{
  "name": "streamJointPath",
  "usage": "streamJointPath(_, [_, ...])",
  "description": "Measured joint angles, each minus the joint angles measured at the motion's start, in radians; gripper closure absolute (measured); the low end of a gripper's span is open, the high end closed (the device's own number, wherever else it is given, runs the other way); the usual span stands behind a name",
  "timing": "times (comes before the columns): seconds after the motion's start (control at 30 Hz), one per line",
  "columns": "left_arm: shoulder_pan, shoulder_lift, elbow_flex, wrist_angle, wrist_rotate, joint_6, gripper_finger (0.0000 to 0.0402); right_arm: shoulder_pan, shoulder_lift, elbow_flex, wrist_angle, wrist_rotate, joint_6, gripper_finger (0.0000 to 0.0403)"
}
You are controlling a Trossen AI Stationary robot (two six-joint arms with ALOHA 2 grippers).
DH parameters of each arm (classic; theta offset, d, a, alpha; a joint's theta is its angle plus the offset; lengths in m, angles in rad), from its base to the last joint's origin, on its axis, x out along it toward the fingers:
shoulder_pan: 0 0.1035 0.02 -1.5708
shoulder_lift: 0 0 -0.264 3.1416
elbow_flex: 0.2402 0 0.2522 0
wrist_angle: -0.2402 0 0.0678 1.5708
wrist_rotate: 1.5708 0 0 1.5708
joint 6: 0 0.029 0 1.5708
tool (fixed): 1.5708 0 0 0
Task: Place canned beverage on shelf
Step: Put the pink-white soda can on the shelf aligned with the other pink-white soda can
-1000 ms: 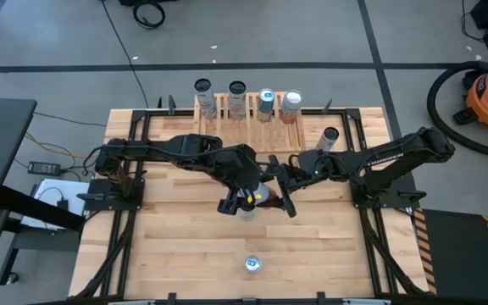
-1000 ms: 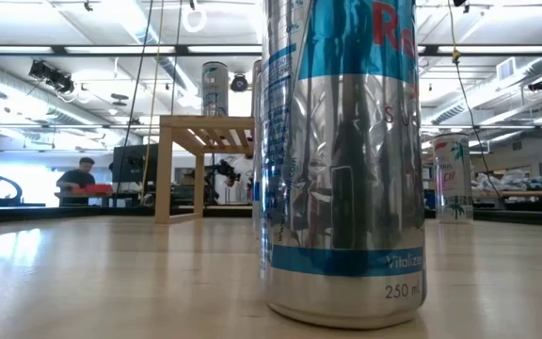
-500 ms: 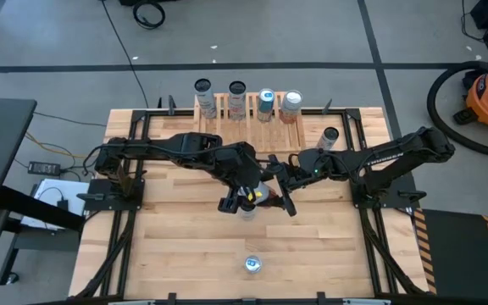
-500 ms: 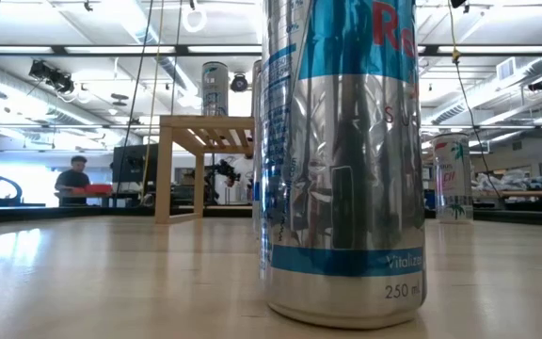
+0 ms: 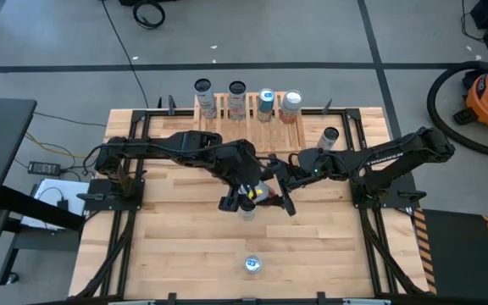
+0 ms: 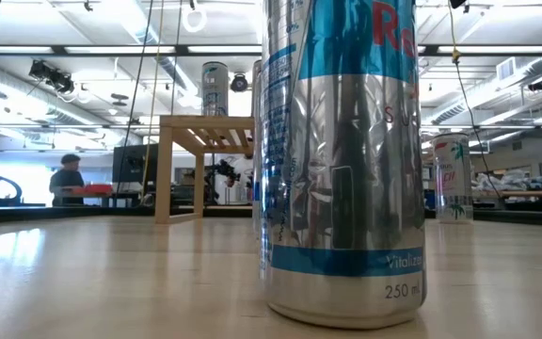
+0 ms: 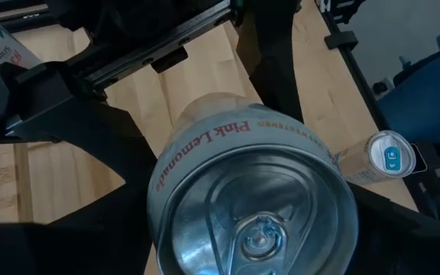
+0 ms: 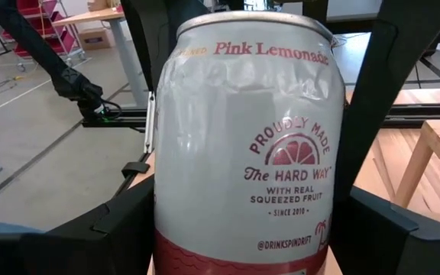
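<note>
Low view: near silver can cut off at top, hides my grippers and much of shelf.

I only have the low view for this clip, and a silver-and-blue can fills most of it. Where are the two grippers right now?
Observer: Both are at mid-table. The left gripper and the right gripper stand on either side of one pink lemonade can.
Operator: Which one holds it?
Observer: In each wrist view the can sits between that arm's fingers, but only the right gripper grips it.
Operator: And the shelf?
Observer: From above, the shelf at the table's far edge carries four cans in a row.
</note>
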Motion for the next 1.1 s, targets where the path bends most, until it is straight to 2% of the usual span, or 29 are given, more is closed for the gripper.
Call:
streamJointPath(0.13, [0.000, 0.000, 0.000, -0.003, 0.000, -0.004, 0.0078, -0.005, 0.000, 0.000, 0.002, 0.000, 0.004, 0.0089])
streamJointPath(0.27, [0.004, 0.000, -0.001, -0.005, -0.015, -0.059, 0.0023, -0.015, 0.000, 0.000, 0.000, 0.054, 0.008, 0.0089])
streamJointPath(0.33, [0.011, 0.000, -0.001, -0.005, -0.023, -0.055, 0.0010, -0.016, 0.000, 0.000, 0.001, 0.081, 0.008, 0.0089])
streamJointPath(0.47, [0.011, 0.000, -0.001, -0.004, -0.012, -0.059, 0.0026, -0.013, -0.001, 0.000, -0.001, 0.072, 0.009, 0.0089])
streamJointPath(0.7, [0.011, 0.000, -0.001, 0.043, -0.010, -0.105, 0.0028, -0.009, -0.042, 0.000, -0.042, 0.059, 0.027, 0.0089])
streamJointPath(1.1, [0.019, 0.000, -0.003, 0.253, -0.013, -0.063, 0.0028, 0.024, -0.168, 0.000, -0.162, 0.057, 0.022, 0.0089])
